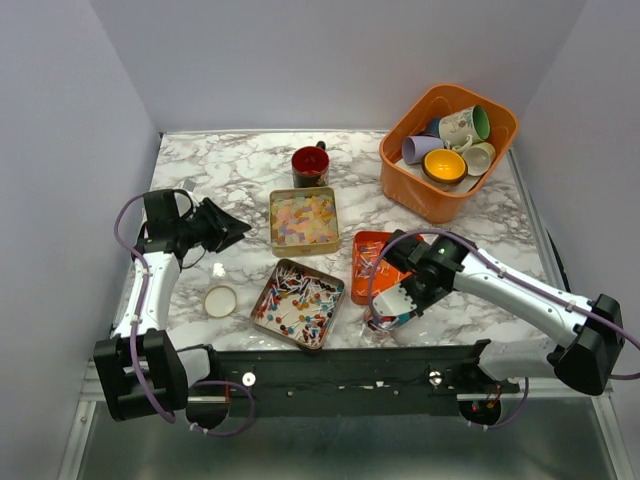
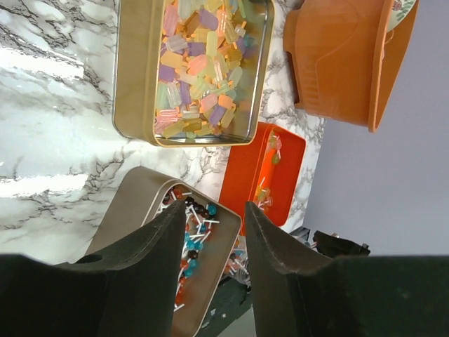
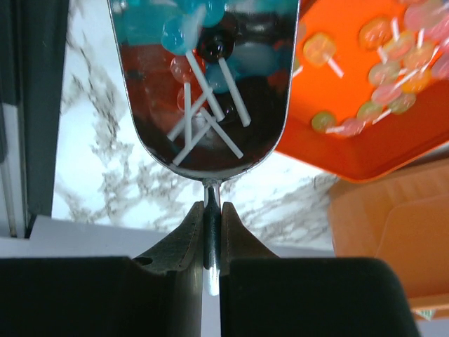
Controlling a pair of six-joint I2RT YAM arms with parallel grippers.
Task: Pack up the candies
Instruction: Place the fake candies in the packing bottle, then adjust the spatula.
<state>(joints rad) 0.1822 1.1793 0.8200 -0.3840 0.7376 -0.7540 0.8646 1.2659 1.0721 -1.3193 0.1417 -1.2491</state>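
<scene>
The candies lie in four containers: pastel squares in a gold tin (image 1: 304, 220) (image 2: 196, 70), red and blue lollipops in a second tin (image 1: 298, 303) (image 2: 133, 203), pale lollipops on an orange tray (image 1: 372, 255) (image 3: 365, 133), and more lollipops in a clear cup. My right gripper (image 1: 410, 288) (image 3: 212, 208) is shut on the thin handle of a metal scoop (image 1: 392, 306) (image 3: 210, 105). The scoop holds red and blue lollipops and hangs near the table's front edge, in front of the orange tray. My left gripper (image 1: 240, 230) (image 2: 215, 205) stands open and empty, left of the gold tin and pointing right.
An orange basket (image 1: 400, 165) (image 2: 337, 63) of mugs stands at the back right. A dark red mug (image 1: 310, 165) is behind the gold tin. A small round white lid (image 1: 220, 300) lies at front left.
</scene>
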